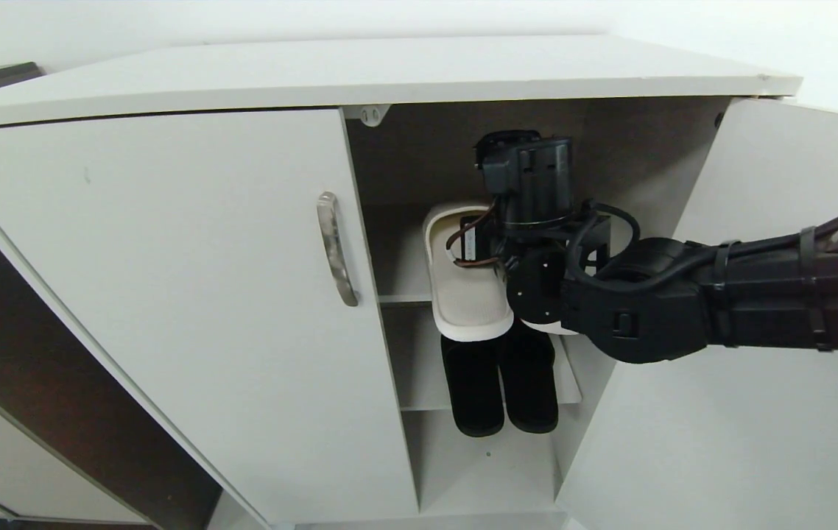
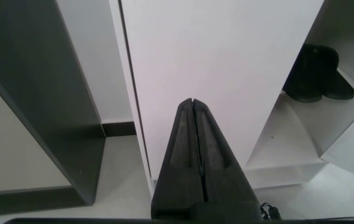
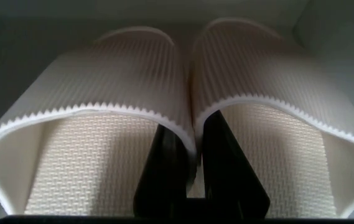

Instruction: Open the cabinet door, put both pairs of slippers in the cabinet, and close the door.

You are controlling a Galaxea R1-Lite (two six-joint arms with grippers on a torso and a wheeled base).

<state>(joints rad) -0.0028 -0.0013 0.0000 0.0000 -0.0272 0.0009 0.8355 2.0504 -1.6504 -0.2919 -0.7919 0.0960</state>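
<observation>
Two pairs logged. The cream-white ribbed rubber slippers [image 1: 467,298] are at the upper shelf [image 1: 403,298] of the white laminate cabinet [image 1: 389,73]. Toes point far into the compartment and heels jut out past the shelf's near edge. Whether the soles rest on the board cannot be told. The right hand [image 3: 192,152] is clenched on them, its black fingers [image 3: 232,180] pinching the touching inner strap edges of both slippers together. The black slide slippers [image 1: 500,390] lie side by side on the shelf below, heels likewise over its near edge.

Step in hand, by my reading: seating the cream pair. To do it well:
- push farther in until the heels sit behind the shelf edge;
- lower level and let go only once the soles bear on the board;
- back straight out without snagging the straps, so the door can shut.

The right door [image 1: 758,383] stands open. The left door [image 1: 168,294], with its metal bar handle [image 1: 336,250], is shut. The left hand [image 2: 192,109] is clenched on nothing, low before the left door.
</observation>
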